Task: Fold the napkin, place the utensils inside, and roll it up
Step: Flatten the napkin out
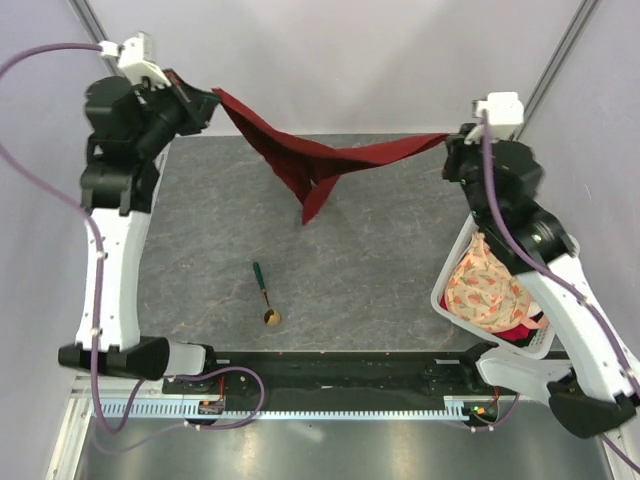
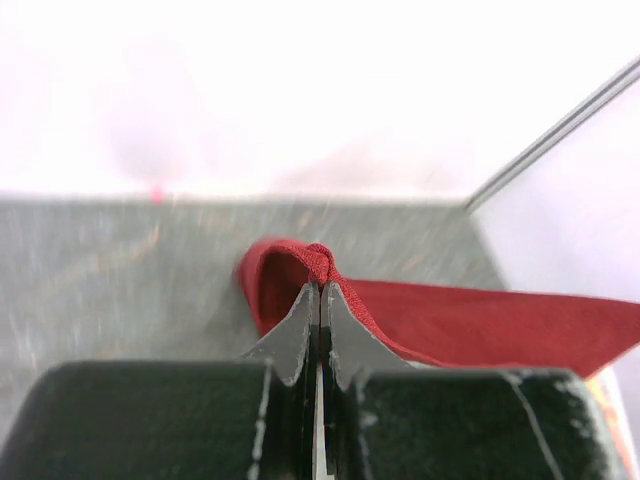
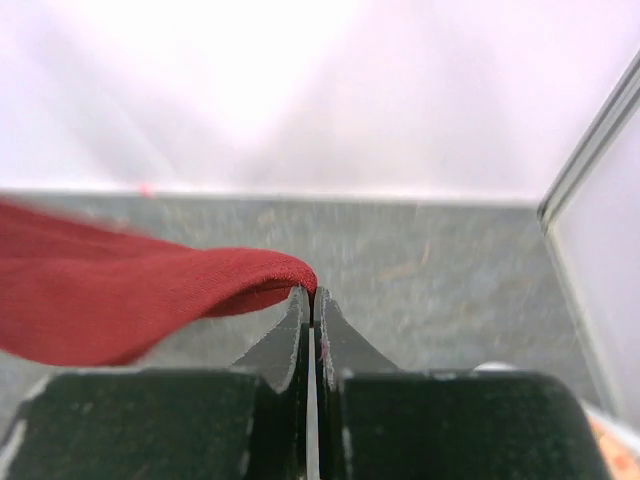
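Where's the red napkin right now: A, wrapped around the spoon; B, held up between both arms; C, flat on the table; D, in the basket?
B: the left gripper and right gripper each pinch a corner of the napkin, which sags in the air between them.

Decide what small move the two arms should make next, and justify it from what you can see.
Probably lower both arms together so the napkin spreads flat on the table. The left gripper and right gripper are each shut on a corner. The cloth sags in mid-air between them, and the spoon lies on the table nearer the bases, apart from it.
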